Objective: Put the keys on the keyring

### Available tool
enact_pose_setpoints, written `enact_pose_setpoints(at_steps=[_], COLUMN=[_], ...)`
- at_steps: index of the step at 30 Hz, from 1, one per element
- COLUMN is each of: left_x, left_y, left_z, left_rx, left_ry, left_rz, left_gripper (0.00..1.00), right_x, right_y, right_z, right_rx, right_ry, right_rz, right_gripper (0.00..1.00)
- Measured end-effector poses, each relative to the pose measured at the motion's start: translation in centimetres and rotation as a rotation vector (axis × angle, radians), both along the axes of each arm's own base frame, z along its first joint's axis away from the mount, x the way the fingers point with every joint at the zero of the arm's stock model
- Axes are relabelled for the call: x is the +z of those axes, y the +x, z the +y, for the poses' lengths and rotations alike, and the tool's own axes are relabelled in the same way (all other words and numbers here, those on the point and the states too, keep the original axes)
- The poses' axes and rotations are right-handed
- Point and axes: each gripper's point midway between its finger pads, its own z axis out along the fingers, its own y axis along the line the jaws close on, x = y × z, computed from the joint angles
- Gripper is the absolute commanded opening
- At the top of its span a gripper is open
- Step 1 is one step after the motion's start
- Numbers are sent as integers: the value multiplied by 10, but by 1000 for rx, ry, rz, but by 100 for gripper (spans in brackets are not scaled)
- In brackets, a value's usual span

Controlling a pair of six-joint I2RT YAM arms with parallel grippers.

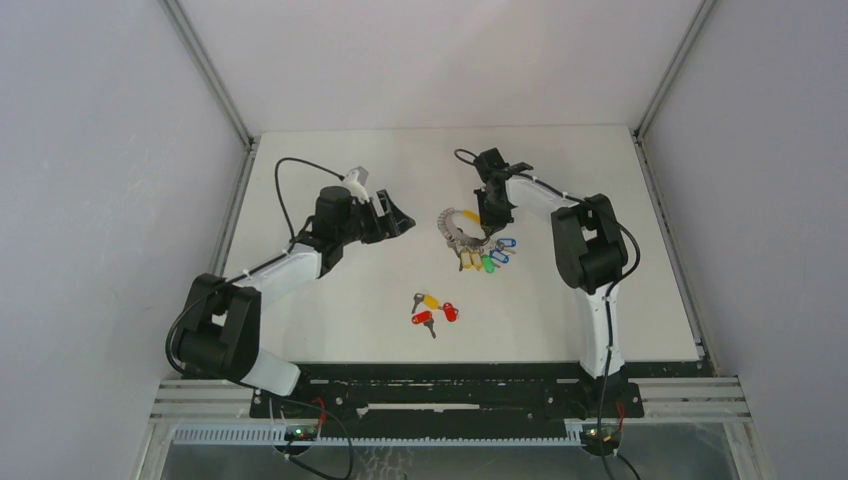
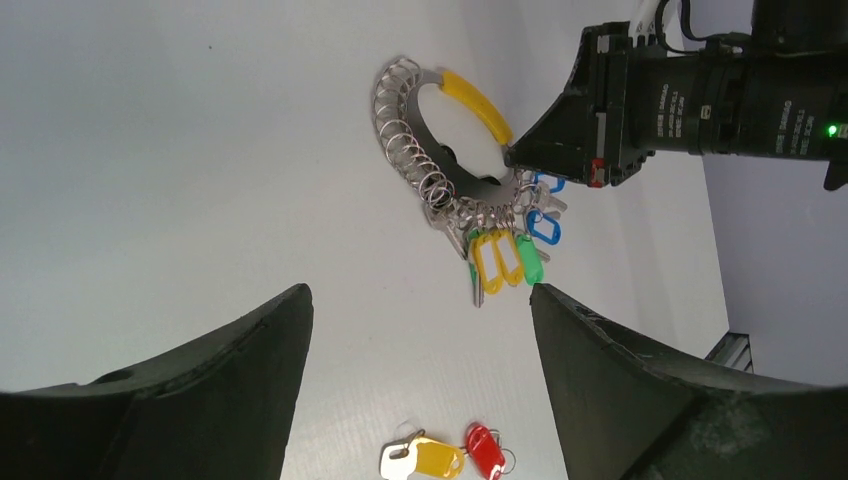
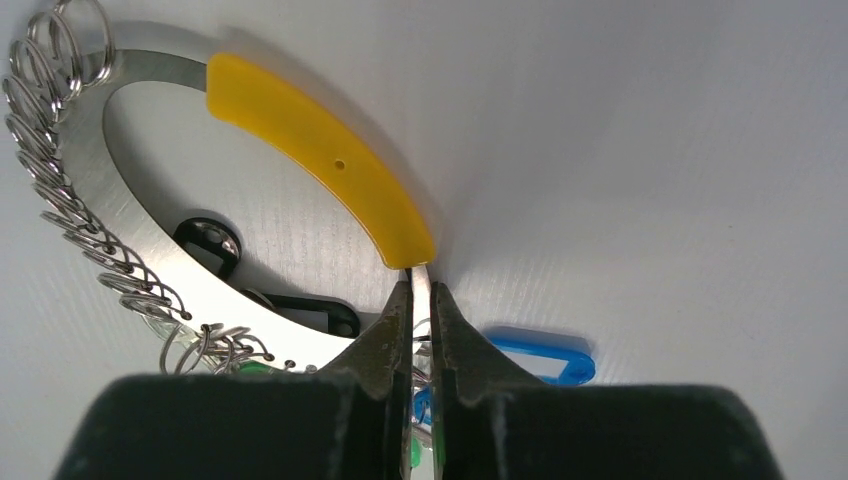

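Observation:
The keyring (image 1: 452, 228) lies at the table's middle back, a flat silver ring (image 3: 120, 190) with a yellow curved band (image 3: 320, 150), many small split rings and a bunch of blue, green and yellow tags (image 2: 505, 255). My right gripper (image 3: 420, 285) is shut on the ring's thin metal edge just below the end of the yellow band; it also shows in the top view (image 1: 494, 218). The loose keys (image 1: 433, 309), with red and yellow tags, lie nearer the front (image 2: 440, 458). My left gripper (image 2: 420, 295) is open and empty, left of the keyring (image 1: 400, 222).
A blue tag (image 3: 540, 355) lies flat beside my right fingers. The white table (image 1: 330, 310) is bounded by grey walls on three sides. The right arm's body (image 2: 690, 100) stands over the keyring's far side.

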Motion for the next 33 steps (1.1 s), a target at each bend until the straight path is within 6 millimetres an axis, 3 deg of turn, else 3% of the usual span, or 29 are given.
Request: enact_pose_setpoints(at_steps=[10, 17, 26, 33], left_x=[0, -11, -27, -29], left_y=[30, 51, 58, 63], left_z=[-12, -21, -34, -45], left_rx=[-13, -68, -191, -284], left_ry=[-3, 36, 72, 81], left_rz=[5, 19, 44, 38], left_gripper=[85, 84, 80, 73], right_x=[1, 7, 29, 38], right_y=[4, 8, 13, 16], right_z=[-7, -5, 10, 27], right_rx=[110, 217, 363, 457], right_ry=[30, 64, 79, 85], right_rz=[-109, -205, -341, -398], right_gripper=[0, 0, 0, 0])
